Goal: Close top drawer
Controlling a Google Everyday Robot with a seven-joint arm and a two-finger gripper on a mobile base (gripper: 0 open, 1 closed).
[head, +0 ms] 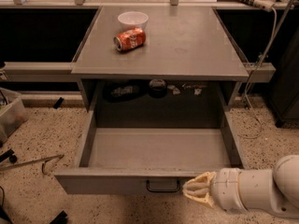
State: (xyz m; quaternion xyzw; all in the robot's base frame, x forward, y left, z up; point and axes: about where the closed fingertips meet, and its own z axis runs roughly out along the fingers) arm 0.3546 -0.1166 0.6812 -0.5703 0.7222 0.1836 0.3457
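The top drawer (159, 148) is a wide grey metal box pulled mostly out from under the grey cabinet top (187, 45). It has a few items at the back. Its flat front panel (107, 183) faces me, with a small black loop handle (163, 187) at the centre. My gripper (194, 192), cream-coloured on a white arm, sits at the lower right, right against the front panel just right of the handle, level with it.
A tipped red soda can (130, 39) and a white bowl (132, 19) rest on the cabinet top. Dark items (124, 91) lie at the back of the drawer recess. A cable (261, 55) hangs at right. A bin (11, 115) stands at left on the speckled floor.
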